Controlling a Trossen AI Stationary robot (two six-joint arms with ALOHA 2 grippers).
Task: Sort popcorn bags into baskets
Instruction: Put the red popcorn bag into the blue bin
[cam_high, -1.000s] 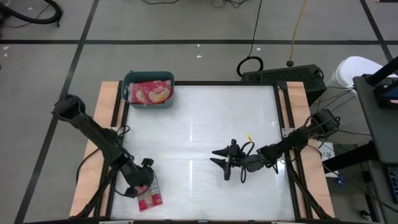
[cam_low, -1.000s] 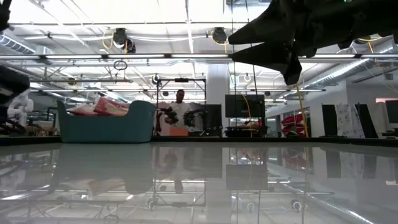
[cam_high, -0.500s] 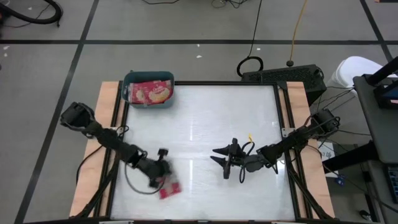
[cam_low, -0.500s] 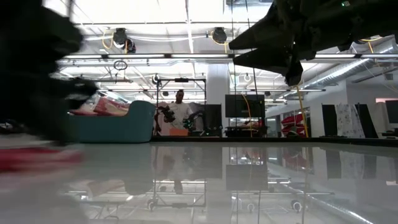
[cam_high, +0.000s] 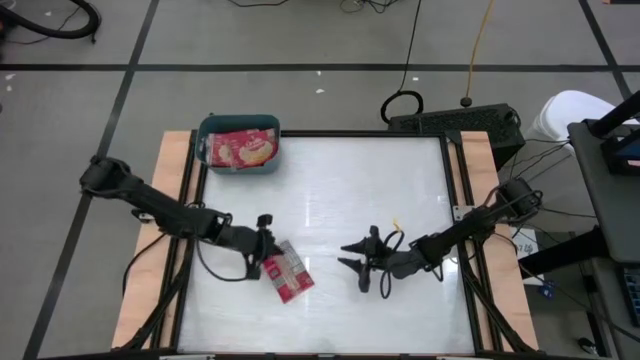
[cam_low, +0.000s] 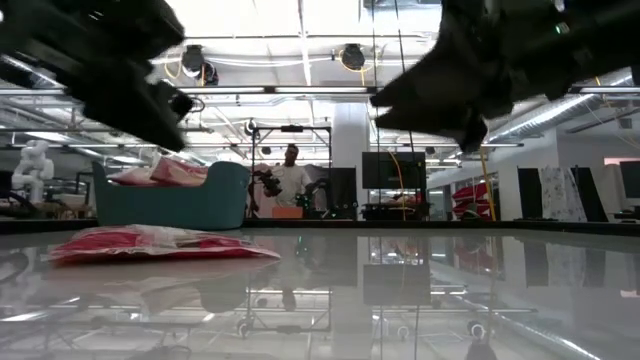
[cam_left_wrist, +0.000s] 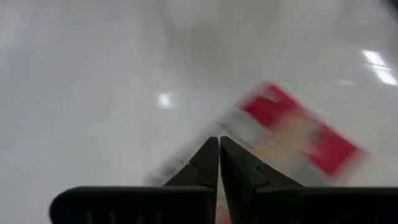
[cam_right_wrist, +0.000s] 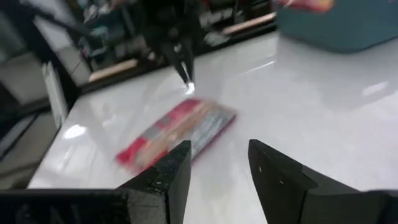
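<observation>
One red popcorn bag (cam_high: 288, 273) lies flat on the white table left of its middle; it also shows in the low view (cam_low: 160, 243) and right wrist view (cam_right_wrist: 177, 134). My left gripper (cam_high: 267, 257) is shut and hangs over the bag's left end. The low view shows clear space between this gripper (cam_low: 165, 135) and the bag. My right gripper (cam_high: 343, 253) stands open to the bag's right, pointing at it, with nothing between its fingers (cam_right_wrist: 174, 168). The teal basket (cam_high: 238, 172) at the far left holds more red bags (cam_high: 240, 148).
The table's wooden side rails (cam_high: 172, 200) run along both edges. Bare white surface lies between the bag and the basket and across the far right half. A person stands in the room beyond the table (cam_low: 290, 160).
My left gripper has swung from the near left corner toward the table's middle and far side, rising a little and tipping flatter. The bag went with it along the table, turned about, and now lies flat left of the middle. My right gripper has sunk a little.
</observation>
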